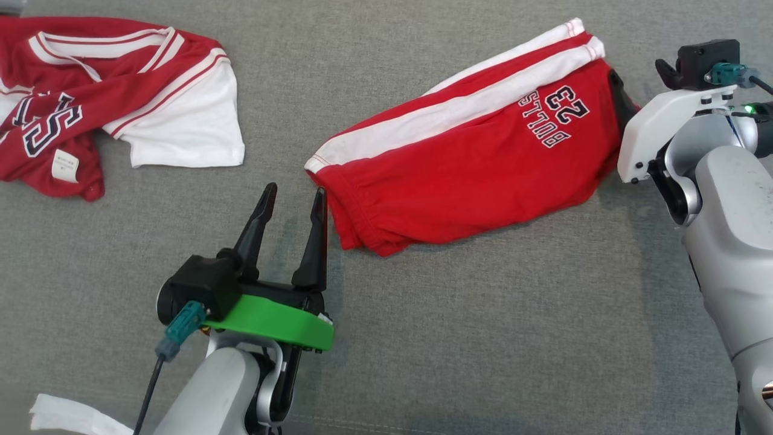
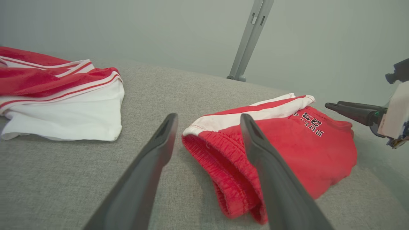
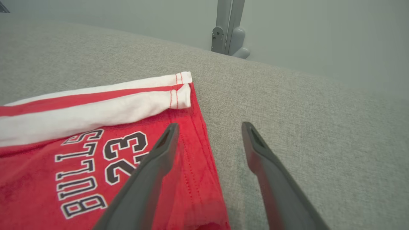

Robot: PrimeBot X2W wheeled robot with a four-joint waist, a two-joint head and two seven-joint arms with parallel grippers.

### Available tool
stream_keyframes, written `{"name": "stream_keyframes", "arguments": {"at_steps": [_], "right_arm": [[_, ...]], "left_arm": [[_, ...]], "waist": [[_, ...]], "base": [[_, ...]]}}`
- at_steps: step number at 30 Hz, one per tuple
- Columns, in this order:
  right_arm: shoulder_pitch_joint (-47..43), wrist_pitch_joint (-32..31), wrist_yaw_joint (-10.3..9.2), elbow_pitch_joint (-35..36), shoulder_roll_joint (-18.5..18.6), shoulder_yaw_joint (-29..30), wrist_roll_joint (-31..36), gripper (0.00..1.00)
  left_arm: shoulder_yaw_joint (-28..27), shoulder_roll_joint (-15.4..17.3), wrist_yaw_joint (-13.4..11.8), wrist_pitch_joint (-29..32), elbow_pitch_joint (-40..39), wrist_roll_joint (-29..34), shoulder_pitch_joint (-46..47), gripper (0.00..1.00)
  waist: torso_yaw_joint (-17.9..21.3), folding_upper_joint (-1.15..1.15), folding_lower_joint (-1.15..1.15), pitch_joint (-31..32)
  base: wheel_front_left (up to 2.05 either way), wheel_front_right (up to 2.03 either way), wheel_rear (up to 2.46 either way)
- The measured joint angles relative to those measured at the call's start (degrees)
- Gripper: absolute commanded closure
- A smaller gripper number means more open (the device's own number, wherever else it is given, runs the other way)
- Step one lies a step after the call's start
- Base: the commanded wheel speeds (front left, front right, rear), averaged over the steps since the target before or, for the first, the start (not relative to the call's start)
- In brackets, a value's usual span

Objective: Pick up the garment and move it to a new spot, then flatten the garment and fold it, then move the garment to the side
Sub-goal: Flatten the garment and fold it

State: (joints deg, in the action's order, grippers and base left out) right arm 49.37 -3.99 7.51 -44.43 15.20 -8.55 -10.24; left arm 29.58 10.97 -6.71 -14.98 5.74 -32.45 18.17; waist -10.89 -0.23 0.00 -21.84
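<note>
The garment is a pair of red shorts [image 1: 471, 163] with white side stripes and "BULLS 23" print, lying folded and slanted on the grey cloth surface [image 1: 483, 338]. My left gripper [image 1: 296, 190] is open, just left of the waistband end [image 2: 223, 159]; nothing is between its fingers. My right gripper [image 3: 210, 126] is open at the shorts' right hem [image 3: 195, 153]. One finger is over the red cloth and the other over bare grey surface. In the head view the right gripper [image 1: 625, 99] is mostly hidden behind its pale wrist.
A second red and white jersey [image 1: 121, 103] lies crumpled at the far left. A white scrap [image 1: 66, 417] lies at the near left edge. A grey metal post [image 2: 249, 38] rises beyond the surface's far edge.
</note>
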Motion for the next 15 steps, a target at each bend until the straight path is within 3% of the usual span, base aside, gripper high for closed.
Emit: {"name": "stream_keyframes", "arguments": {"at_steps": [4, 12, 13, 14, 15], "right_arm": [[0.2, -2.3, 0.0, -1.1, 0.5, -1.1, -0.9, 0.0], [0.9, -4.1, 0.0, -2.8, 0.7, -1.0, -3.4, 0.0], [0.9, -4.1, 0.0, -2.9, 0.4, -0.7, -4.4, 0.9], [0.8, -4.3, -0.03, -3.0, -0.2, -0.6, -5.6, 1.0], [0.8, -4.5, -0.03, -3.0, -0.7, -0.9, -6.6, 1.0]], "left_arm": [[-3.1, -2.3, 1.3, 0.0, -0.5, 3.2, -2.0, 0.0], [-7.8, -5.3, 6.4, 0.0, -0.8, 8.4, -3.7, 0.0], [-8.3, -5.5, 7.0, -0.1, -0.9, 9.2, -3.8, 0.0], [-8.8, -5.8, 7.6, -0.1, -0.9, 9.8, -4.1, 0.0], [-9.5, -6.1, 8.2, -0.1, -0.9, 10.0, -4.7, 0.0]], "waist": [[-1.6, 0.0, 0.0, -1.4], [-3.3, 0.0, 0.0, -2.8], [-3.2, 0.0, 0.0, -2.8], [-3.0, 0.0, 0.0, -2.7], [-2.7, 0.0, 0.0, -2.6]], "base": [[0.0, 0.0, 0.0], [0.0, 0.0, 0.0], [0.0, 0.0, 0.0], [0.0, 0.0, 0.0], [0.0, 0.0, 0.0]]}}
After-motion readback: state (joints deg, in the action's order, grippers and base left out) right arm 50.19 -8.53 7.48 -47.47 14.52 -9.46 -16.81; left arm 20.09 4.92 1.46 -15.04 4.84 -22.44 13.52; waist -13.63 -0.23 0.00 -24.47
